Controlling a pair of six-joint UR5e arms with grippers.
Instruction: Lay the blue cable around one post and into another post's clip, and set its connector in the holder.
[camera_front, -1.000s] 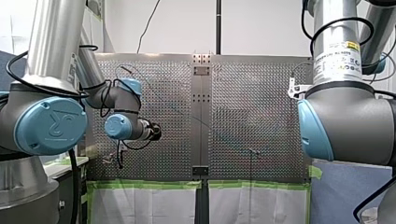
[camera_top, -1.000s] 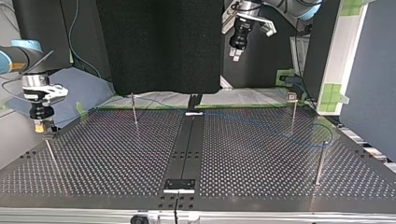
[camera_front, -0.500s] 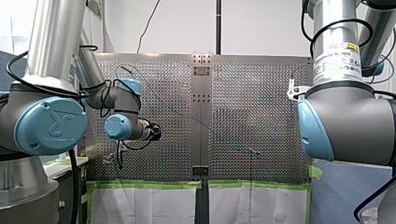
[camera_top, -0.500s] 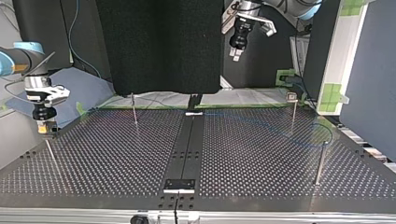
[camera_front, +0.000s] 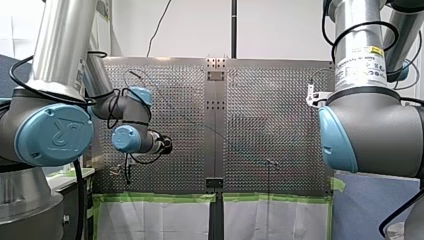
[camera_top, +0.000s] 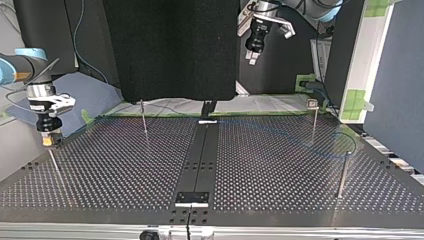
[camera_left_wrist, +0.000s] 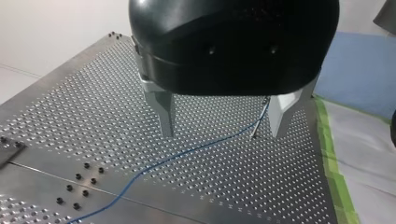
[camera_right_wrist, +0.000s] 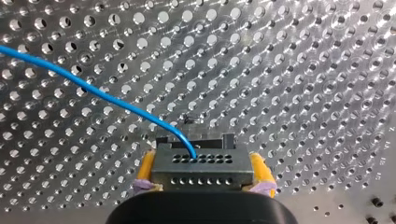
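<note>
The right end effector clamps the connector, and the blue cable leads away ahead of it. The left end effector hangs wide open and empty over the cable.

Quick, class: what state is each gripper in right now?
Left gripper: open, holding nothing.
Right gripper: closed on the connector of the blue cable.

The perforated counter is brightly and evenly lit in the front view, before a white wall. In the top view it is shown dimmer, below a black backdrop. Glints are scattered across its holes in the right wrist view.
</note>
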